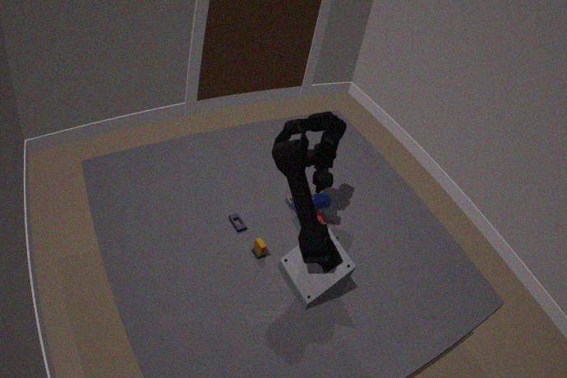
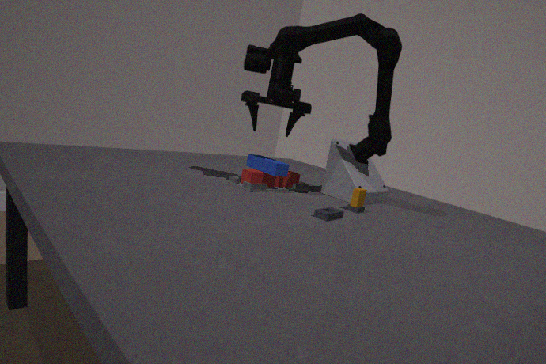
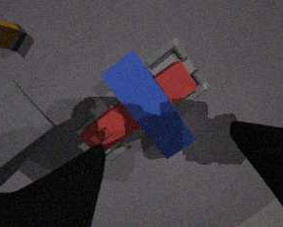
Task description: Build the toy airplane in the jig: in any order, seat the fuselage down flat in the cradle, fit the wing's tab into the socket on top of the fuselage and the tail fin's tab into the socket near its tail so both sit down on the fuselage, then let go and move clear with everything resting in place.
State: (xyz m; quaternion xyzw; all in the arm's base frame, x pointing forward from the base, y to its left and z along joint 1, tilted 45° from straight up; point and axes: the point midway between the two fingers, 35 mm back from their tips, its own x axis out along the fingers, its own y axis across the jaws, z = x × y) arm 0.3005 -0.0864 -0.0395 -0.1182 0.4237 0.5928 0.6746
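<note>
Grey counter [image 1: 168, 186] [image 2: 248, 257] [image 3: 237, 30] under dim light, pale walls behind, and look at that blue wing [image 1: 321, 200] [image 2: 267, 165] [image 3: 145, 104]: lying crosswise on top of the red fuselage [image 1: 320, 217] [image 2: 253, 176] [image 3: 176, 81], which sits in the light-grey cradle [image 2: 255, 186] [image 3: 201, 88]! Whether the wing's tab is home, the views can't tell. Above it hovers the black hand [image 2: 271, 134] [image 3: 169, 140], released, spread wide, nothing between its fingers! Further out, the orange tail fin [image 1: 260, 246] [image 2: 358, 198] [image 3: 3, 35] stands upright on a small dark base [image 2: 357, 209] [image 3: 19, 41], near the arm's white mount [image 1: 308, 292] [image 2: 331, 171], with a dark hollow block [image 1: 242, 228] [image 2: 328, 216] just beside it!
</note>
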